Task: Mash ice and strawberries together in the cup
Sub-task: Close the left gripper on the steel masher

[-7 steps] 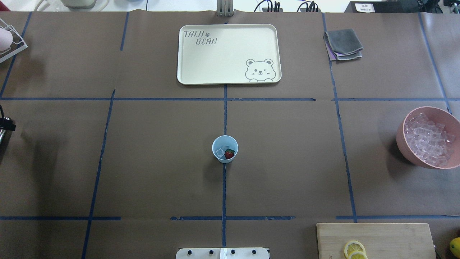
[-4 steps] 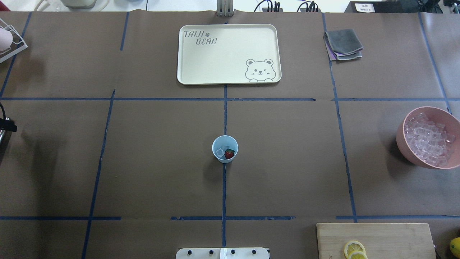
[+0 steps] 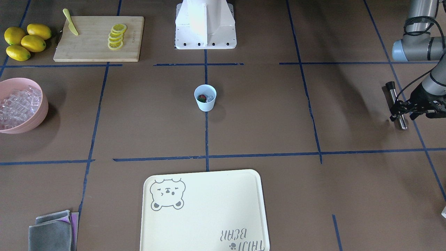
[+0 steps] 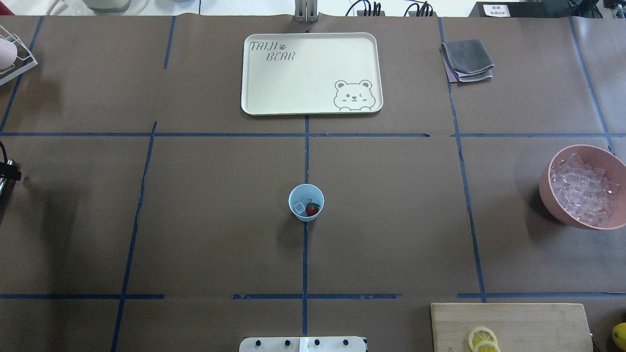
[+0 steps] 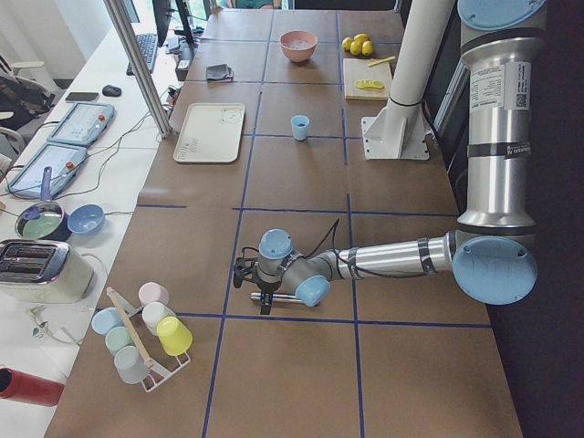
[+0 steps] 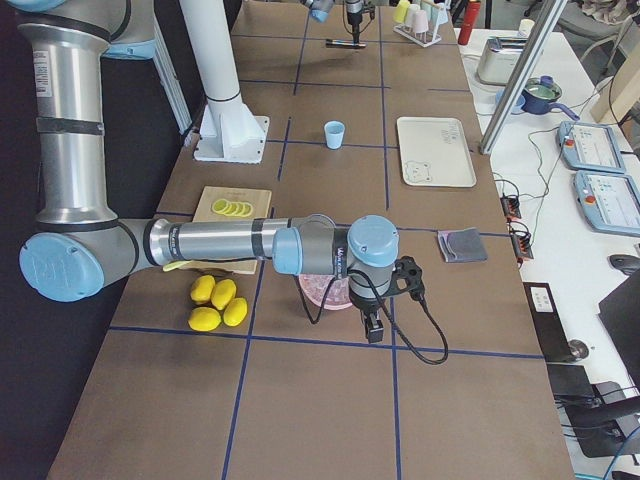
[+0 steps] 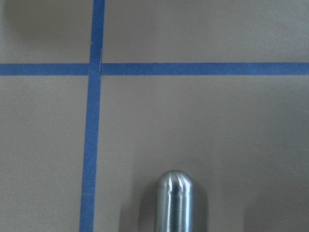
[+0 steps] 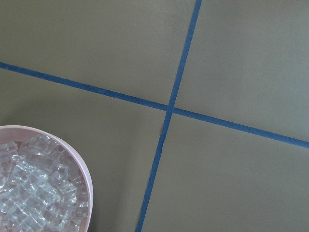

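Observation:
The light-blue cup (image 4: 306,203) (image 3: 205,97) stands upright at the table's centre on a blue tape line. Inside it lie a red strawberry (image 4: 312,209) and a few clear ice cubes (image 4: 300,206). Far off at the robot's left edge, my left gripper (image 3: 399,108) (image 5: 258,285) is starting to close on a metal rod with a black cap (image 3: 394,97), low over the table. The rod's rounded steel end (image 7: 175,203) shows in the left wrist view. My right gripper (image 6: 372,328) hangs beside the pink bowl; I cannot tell if it is open or shut.
A pink bowl (image 4: 547,188) full of ice sits at the right edge. A cream bear tray (image 4: 313,73) lies behind the cup, folded cloths (image 4: 467,59) to its right. A cutting board (image 4: 513,322) carries lemon slices, with whole lemons (image 3: 24,40) beside it. A cup rack (image 5: 141,333) stands near the left gripper.
The left gripper has started to close. The cup and everything else stay as they were.

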